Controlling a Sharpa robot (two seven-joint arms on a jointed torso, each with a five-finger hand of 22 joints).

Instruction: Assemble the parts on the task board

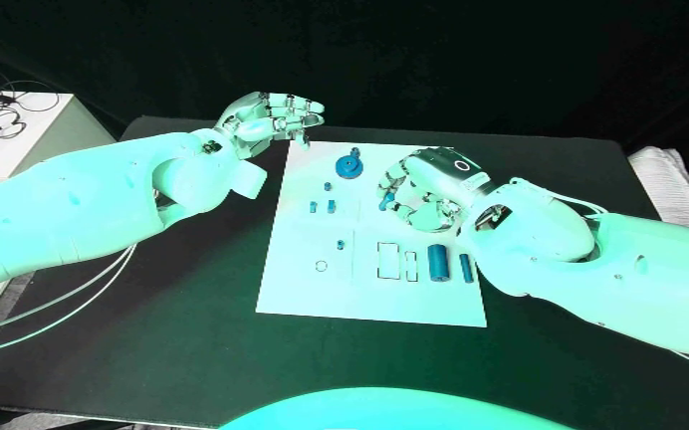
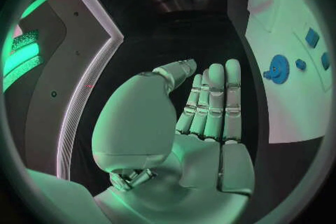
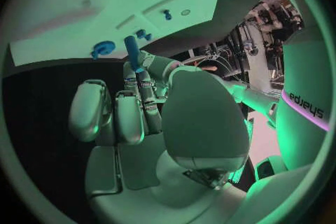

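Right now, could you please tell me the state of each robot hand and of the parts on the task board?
Left robot hand: raised beside the board's far left corner, fingers together, holding nothing.
Right robot hand: over the board, pinching a blue peg.
Blue gear: resting on the task board, untouched.
Two blue cylinders: lying flat near the board's right edge.
Small blue pieces: seated on the board, left of the right robot hand.

This place looks like a robotics lab or test room. A black table (image 1: 172, 350) stands before a dark curtain (image 1: 431, 22). At about nine o'clock, cables (image 1: 18, 111) lie on a pale cabinet (image 1: 51, 136). The right wrist view shows equipment with wires (image 3: 241, 47).
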